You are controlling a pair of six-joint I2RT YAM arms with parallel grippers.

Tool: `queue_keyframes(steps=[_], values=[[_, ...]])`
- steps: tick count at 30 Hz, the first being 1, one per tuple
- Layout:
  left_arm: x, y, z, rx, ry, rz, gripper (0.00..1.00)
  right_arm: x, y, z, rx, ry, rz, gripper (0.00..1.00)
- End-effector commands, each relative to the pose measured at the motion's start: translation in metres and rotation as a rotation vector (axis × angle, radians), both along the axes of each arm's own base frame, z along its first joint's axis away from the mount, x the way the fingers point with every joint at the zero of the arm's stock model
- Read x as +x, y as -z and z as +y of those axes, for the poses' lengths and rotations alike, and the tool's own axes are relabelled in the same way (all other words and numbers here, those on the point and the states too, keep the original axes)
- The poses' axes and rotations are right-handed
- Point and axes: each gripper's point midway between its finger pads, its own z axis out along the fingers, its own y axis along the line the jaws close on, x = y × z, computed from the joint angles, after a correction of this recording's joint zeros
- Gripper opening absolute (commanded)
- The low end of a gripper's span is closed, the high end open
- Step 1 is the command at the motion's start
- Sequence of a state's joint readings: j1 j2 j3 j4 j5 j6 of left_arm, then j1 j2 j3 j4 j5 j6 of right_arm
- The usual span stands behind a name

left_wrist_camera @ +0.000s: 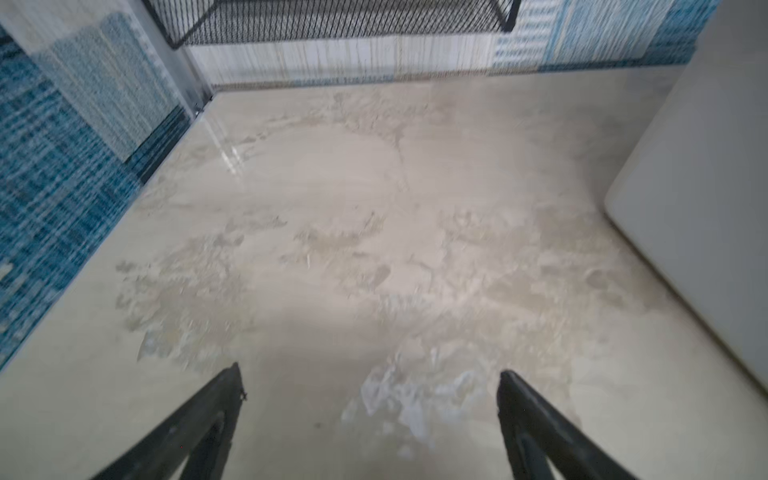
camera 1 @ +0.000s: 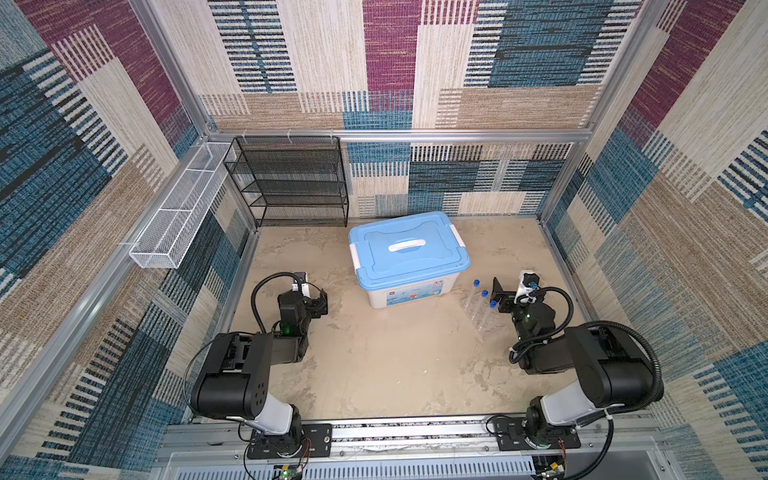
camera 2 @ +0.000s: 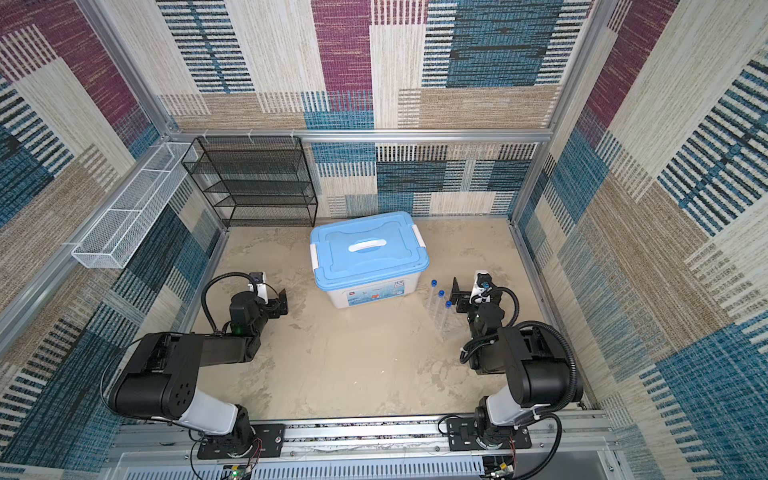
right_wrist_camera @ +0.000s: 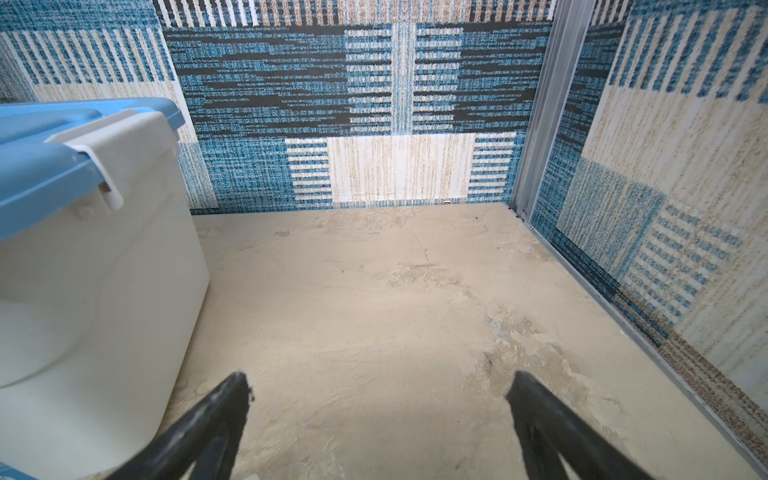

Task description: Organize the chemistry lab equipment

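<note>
Test tubes, three clear ones with blue caps, stand side by side in a clear rack on the bench near its right edge, between the blue-lidded white bin and the right end effector, whose jaws stand wide apart and empty just beside the caps. The left end effector is likewise spread wide with nothing in it above the bench left of the bin; a black wire rack stands at the rear left corner.

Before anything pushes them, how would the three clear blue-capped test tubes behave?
The three clear, blue-capped test tubes stand upright in a clear rack on the beige table, so they would probably stay put. They look thin and smooth: likely light, slippery, perhaps fragile.
</note>
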State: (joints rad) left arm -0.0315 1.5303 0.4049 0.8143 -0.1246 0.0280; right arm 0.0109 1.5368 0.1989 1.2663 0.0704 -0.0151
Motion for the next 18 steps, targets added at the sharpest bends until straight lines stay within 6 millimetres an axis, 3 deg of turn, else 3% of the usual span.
queue_keyframes(steps=[1, 18], values=[[0.006, -0.004, 0.0066, -0.02, -0.016, -0.013, 0.97, 0.0005, -0.0098, 0.0015, 0.002, -0.009, -0.04, 0.99], [0.0074, -0.0051, 0.0094, -0.044, -0.018, -0.012, 0.99, 0.0009, -0.0099, 0.0013, 0.002, -0.008, -0.04, 0.99]])
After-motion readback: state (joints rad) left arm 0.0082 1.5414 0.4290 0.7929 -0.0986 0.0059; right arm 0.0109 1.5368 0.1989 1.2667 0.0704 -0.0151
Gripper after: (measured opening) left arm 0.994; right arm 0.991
